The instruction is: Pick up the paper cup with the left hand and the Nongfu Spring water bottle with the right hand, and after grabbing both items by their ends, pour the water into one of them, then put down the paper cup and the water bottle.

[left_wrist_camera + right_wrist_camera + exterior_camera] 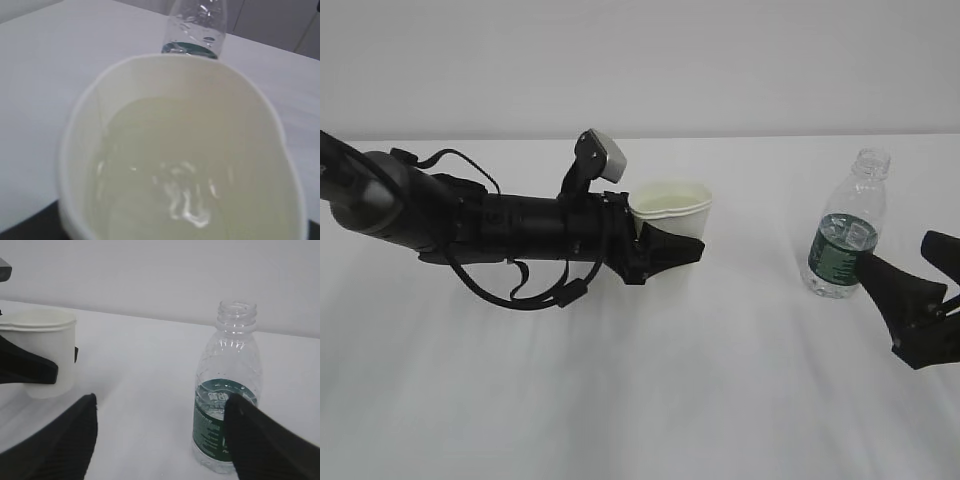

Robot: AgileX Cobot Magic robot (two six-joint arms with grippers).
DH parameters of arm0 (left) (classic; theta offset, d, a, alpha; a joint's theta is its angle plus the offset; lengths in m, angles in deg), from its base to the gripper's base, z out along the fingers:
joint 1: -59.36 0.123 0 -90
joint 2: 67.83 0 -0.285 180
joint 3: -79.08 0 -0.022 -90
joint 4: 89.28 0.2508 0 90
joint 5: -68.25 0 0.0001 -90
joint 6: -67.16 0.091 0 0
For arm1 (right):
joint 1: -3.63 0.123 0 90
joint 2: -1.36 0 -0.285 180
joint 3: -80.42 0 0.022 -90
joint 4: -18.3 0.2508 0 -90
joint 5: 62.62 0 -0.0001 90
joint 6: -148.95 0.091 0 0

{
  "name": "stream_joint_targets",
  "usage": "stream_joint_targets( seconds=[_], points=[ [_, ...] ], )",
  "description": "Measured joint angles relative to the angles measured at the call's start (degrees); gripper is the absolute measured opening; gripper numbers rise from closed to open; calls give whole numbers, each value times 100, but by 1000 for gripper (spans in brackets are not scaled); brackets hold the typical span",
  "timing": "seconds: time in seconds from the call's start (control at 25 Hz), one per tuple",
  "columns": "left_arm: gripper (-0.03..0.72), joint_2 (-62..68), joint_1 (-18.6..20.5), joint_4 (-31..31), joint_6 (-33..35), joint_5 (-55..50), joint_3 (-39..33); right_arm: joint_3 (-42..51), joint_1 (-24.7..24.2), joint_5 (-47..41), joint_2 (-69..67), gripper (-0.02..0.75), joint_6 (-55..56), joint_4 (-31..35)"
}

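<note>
On the table, the left pincer is pinching the upright paper cup, while the spread right pincer is facing the upright water bottle, not gripping it.

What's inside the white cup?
The paper cup has clear water in it, shimmering over the pale bottom. The wall nearest the camera hides part of it in the exterior view; the cup's underside cannot be seen.

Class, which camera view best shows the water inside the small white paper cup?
The left wrist view: it looks straight into the small white paper cup, showing glinting water. The exterior view and right wrist view show mainly its outer wall.
</note>
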Motion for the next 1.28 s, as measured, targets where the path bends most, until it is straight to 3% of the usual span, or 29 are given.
stream_joint_targets(
  seconds=[0.76,1.28],
  points=[
    [421,0,925,129,0,36,-97,0,0,0,0,589,22,-10],
    [421,0,1428,-912,1095,584,-1096,0,0,0,0,589,43,-10]
  ],
)
